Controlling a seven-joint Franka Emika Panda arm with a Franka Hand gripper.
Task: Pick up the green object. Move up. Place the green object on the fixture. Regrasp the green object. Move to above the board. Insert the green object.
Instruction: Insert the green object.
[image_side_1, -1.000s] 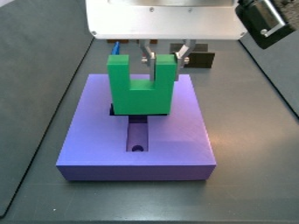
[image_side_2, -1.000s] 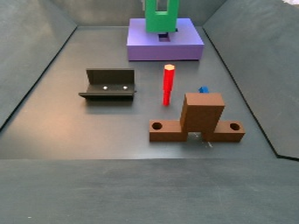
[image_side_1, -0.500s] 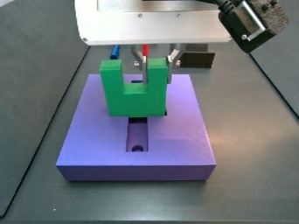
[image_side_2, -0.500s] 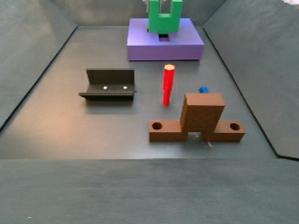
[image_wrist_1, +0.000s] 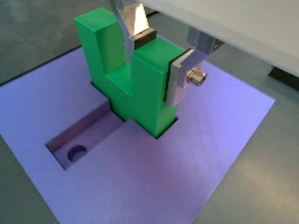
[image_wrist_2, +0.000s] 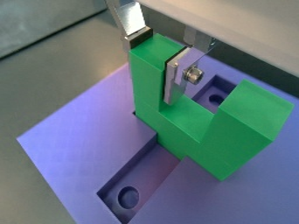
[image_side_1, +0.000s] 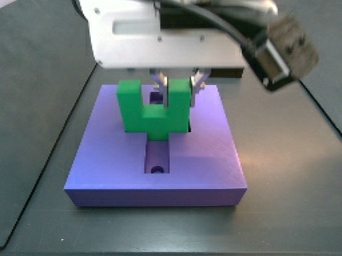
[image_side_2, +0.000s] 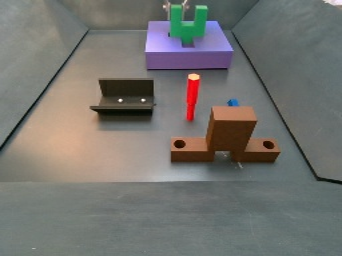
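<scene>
Under the tool (image_wrist_1: 160, 54), the green object (image_wrist_1: 131, 74) has dropped lower than it stood a second ago: in the earlier side pictures its base hung over the board (image_side_1: 214, 165), and now its foot sits down inside the cross-shaped recess (image_wrist_1: 84, 142), as both wrist views show. The two prongs point up, and the tool pinches one of them, its silver fingers (image_wrist_2: 176, 74) pressed on either side of that prong. In a side view the tool (image_side_1: 178, 82) and its white housing have come down with the piece, so the green object (image_side_1: 150, 108) now looks shorter above the purple slab.

I judge the insertion to be under way and close to done; whether the foot has reached the floor of the recess cannot be told. The long arm of the recess, on the near side of the tool in a side view, stays bare, with one round hole (image_side_1: 156, 168) showing. What likely remains is a little more descent, then letting go.

Well away from the tool, the fixture (image_side_2: 124, 96) stands empty on the surface.
</scene>
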